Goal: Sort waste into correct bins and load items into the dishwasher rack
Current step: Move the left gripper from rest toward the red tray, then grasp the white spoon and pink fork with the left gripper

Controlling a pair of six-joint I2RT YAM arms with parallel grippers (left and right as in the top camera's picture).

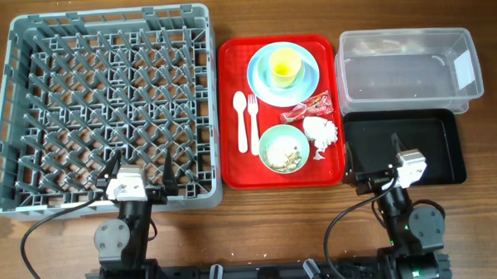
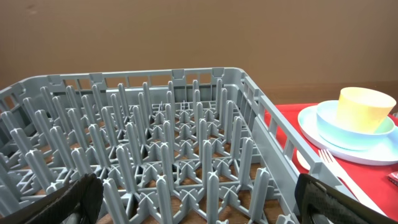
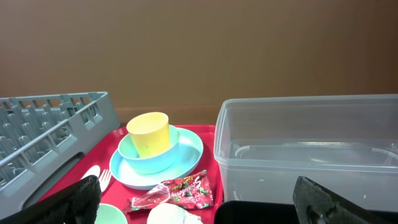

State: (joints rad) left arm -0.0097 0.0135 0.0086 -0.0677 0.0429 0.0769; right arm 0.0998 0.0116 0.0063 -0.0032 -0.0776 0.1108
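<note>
Overhead, both arms sit folded low at the near edge of the table (image 1: 260, 232). The left gripper (image 1: 142, 165) hovers over the near rim of the rack (image 1: 106, 95), fingers spread wide and empty. The right gripper (image 1: 371, 150) hangs over the left end of the black tray (image 1: 435, 149), fingers likewise apart, holding nothing. Between them the red tray (image 1: 231, 115) carries the wrapper (image 1: 307, 107), tissue (image 1: 321, 130), bowl (image 1: 266, 139) of scraps (image 1: 285, 159), fork (image 1: 253, 123), spoon (image 1: 240, 115), and the cup (image 1: 284, 65) in a bowl on the plate (image 1: 259, 77). The tub (image 1: 343, 70) stands behind the black tray.

The grey rack (image 2: 180, 155) fills the view, pegs upright. At right, a yellow cup (image 2: 365, 109) stands in a bowl on the light blue plate (image 2: 345, 138), on the red tray (image 2: 287, 116).
</note>
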